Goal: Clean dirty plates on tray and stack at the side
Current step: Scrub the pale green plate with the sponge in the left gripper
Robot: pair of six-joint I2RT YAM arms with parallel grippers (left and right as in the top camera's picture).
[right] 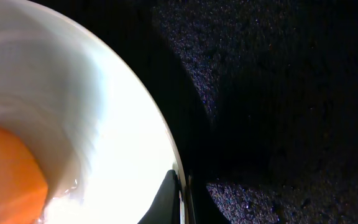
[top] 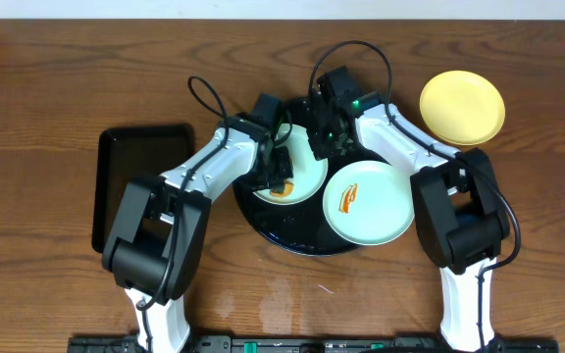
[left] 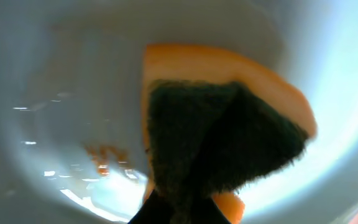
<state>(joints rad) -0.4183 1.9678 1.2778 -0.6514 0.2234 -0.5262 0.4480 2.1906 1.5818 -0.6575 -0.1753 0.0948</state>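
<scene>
Overhead, our left gripper (top: 279, 179) clenches a sponge (top: 282, 190) onto the mint plate (top: 308, 180) on the tray (top: 271, 226). Our right gripper (top: 320, 145) pinches the plate's rim. Left wrist: a smear (left: 104, 158) lies just beside the held sponge. Right wrist: our fingers (right: 166, 200) grip little rim, so scrubbing could slip it free.

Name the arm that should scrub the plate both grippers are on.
Left. The left gripper holds the sponge, pressed into the mint plate beside the orange residue. The right gripper pinches that plate's rim, steadying it.

wooden table (top: 47, 98) | round tray (top: 297, 243) centre | rectangular tray (top: 135, 157) left | yellow plate (top: 462, 107) right
</scene>
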